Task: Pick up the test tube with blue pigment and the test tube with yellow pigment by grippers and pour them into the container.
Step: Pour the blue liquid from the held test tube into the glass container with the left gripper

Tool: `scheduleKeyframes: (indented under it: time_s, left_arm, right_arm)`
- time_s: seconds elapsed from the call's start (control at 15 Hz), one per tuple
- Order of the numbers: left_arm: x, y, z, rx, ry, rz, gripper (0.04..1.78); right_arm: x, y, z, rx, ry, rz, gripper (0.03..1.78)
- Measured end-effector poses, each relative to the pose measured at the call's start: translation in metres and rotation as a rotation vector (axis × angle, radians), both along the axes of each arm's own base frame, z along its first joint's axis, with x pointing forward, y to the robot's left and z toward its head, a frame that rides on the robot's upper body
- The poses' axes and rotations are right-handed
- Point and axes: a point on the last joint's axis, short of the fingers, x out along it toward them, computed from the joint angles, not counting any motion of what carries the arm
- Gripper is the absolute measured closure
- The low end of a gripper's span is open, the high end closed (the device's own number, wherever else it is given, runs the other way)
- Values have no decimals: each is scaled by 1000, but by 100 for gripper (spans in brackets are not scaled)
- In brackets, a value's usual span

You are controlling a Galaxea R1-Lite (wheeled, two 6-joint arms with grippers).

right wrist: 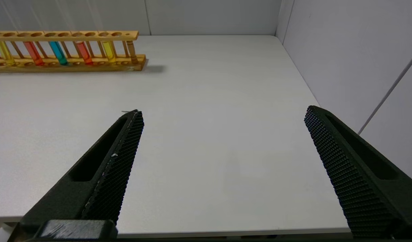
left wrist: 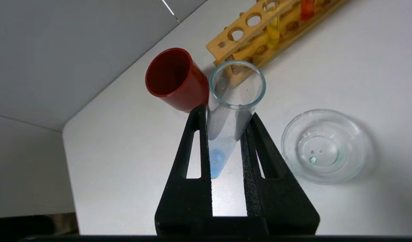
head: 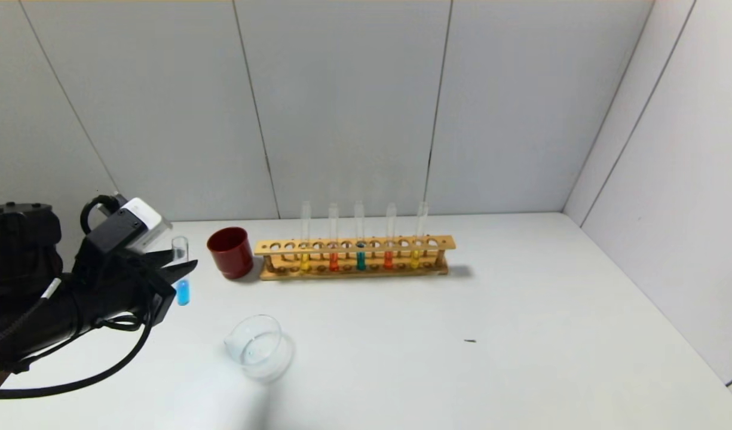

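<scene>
Blue tube [head: 181, 272] stands upright, pinched by the left gripper [left wrist: 226, 134] above the table [head: 521, 334], left of the one red cup [head: 230, 252] and behind the one glass dish [head: 259, 347]. Five tubes remain in the rack [head: 355, 258]: two yellow, two orange-red, one teal. Right gripper [right wrist: 222, 116] hovers spread wide.

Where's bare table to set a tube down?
Free: the white table right of the wooden tube rack and clear glass dish. Crowded: left, where the left gripper holds the blue-liquid tube beside the dark red cup.
</scene>
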Motion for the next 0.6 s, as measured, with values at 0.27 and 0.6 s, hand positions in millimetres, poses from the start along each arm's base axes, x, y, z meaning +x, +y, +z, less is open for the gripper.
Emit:
scheduleKeyframes:
  time_s: [0.27,0.6]
  left_arm:
    - [-6,0,-11,178,-37,-67,151]
    - [3,0,-18,379,-63,-134,151]
  right_arm:
    - [0,0,0,0,0,0,6]
    - [0,0,0,0,0,0,6]
